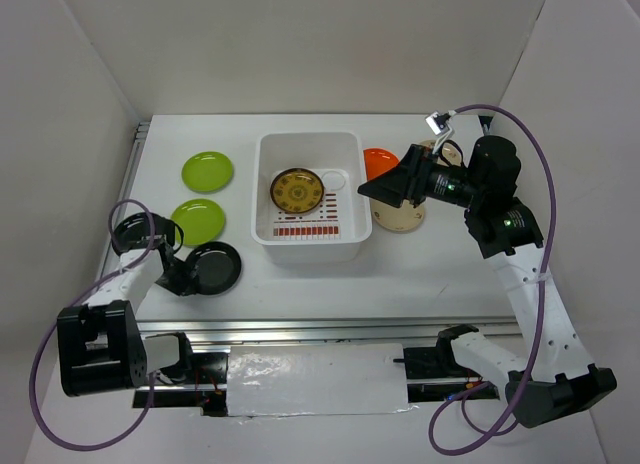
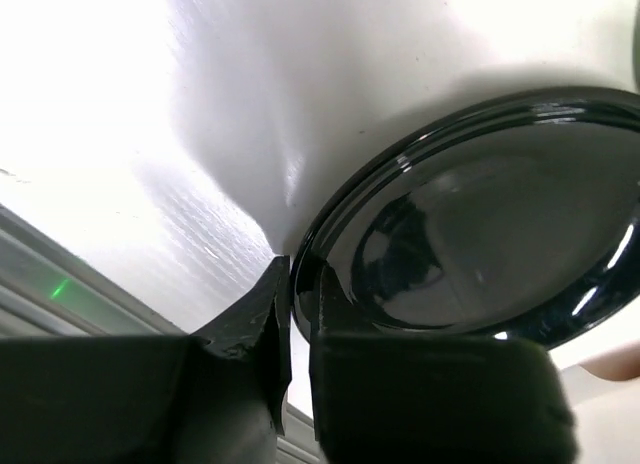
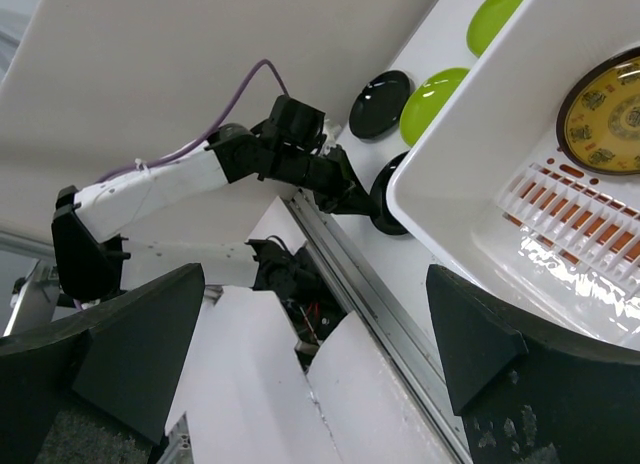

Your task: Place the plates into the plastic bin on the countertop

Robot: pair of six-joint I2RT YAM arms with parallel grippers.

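Observation:
The white plastic bin point(image 1: 352, 234) stands mid-countertop point(image 1: 440, 274) with the patterned yellow-brown plate point(image 1: 296, 191) inside. My left gripper point(image 1: 186, 277) is shut on the near rim of a glossy black plate point(image 1: 218, 267); the left wrist view shows the fingers pinching that plate's point(image 2: 480, 224) edge, with the gripper point(image 2: 300, 276) low over the table. A second black plate point(image 1: 133, 230) lies behind the left arm. Two lime green plates point(image 1: 207, 170) point(image 1: 198, 220) lie left of the bin. An orange plate point(image 1: 379, 161) and a cream plate point(image 1: 398, 218) lie right of it. My right gripper point(image 1: 384, 190) hangs open and empty above the cream plate.
A metal rail point(image 1: 300, 329) runs along the table's front edge. White walls enclose the back and sides. The right wrist view shows the bin point(image 3: 470, 184), the patterned plate point(image 3: 605, 114), the left arm point(image 3: 190, 179) and the gripper point(image 3: 315, 329) wide open.

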